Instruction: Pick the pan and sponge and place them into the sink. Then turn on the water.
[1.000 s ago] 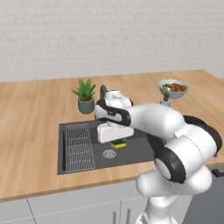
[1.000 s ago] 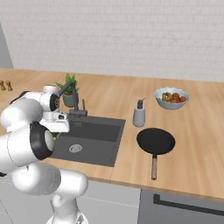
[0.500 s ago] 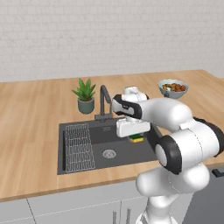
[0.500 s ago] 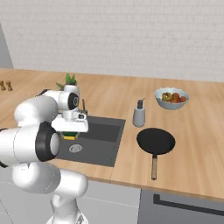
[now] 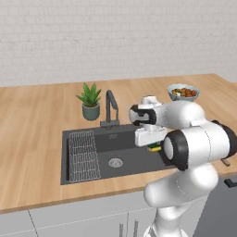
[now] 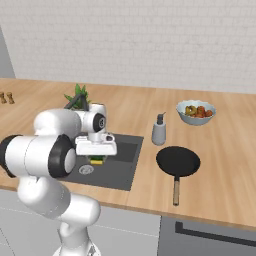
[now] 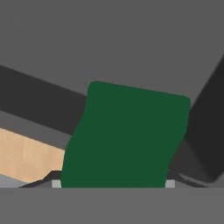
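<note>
White rounded arm point(image 5: 194, 139), dark joint rings, white hand.

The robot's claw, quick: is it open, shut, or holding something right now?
Gripper: shut on the sponge, held over the sink.

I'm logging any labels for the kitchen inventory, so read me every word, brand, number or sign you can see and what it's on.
None: no readable text stands on anything in these views.
The soap dispenser, pan, sponge, bowl of food, plant pot and sink are all plain, and the small round emblem on the robot's wrist is too blurred to read.
</note>
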Tool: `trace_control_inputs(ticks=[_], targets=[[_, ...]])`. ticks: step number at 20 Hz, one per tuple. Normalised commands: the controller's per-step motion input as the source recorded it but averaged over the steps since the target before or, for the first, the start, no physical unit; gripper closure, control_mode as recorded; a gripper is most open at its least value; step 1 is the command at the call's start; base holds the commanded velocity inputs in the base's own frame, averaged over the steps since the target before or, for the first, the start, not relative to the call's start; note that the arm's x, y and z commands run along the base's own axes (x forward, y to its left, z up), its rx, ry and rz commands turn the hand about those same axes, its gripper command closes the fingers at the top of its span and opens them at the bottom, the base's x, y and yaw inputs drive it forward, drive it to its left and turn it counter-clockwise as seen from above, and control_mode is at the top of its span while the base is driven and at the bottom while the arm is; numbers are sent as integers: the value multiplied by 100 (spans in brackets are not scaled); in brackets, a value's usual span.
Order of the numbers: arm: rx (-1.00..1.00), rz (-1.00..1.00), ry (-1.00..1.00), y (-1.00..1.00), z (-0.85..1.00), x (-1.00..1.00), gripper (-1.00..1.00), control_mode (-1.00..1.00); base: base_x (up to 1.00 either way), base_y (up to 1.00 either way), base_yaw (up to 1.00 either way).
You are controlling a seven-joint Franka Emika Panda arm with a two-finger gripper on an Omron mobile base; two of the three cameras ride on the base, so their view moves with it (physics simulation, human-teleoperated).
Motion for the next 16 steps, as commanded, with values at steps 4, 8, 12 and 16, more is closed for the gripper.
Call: trace_control_inputs(ticks=[4,8,12,16], targets=[[0,3,-10,-5,-66,17,100,-100,0,0,0],[0,0,-7,-1,-63,15,100,-100,0,0,0],[0,0,-6,-2,-64,21,100,-100,0,0,0],[0,0,-4,0,-59,36,100,-100,0,0,0]])
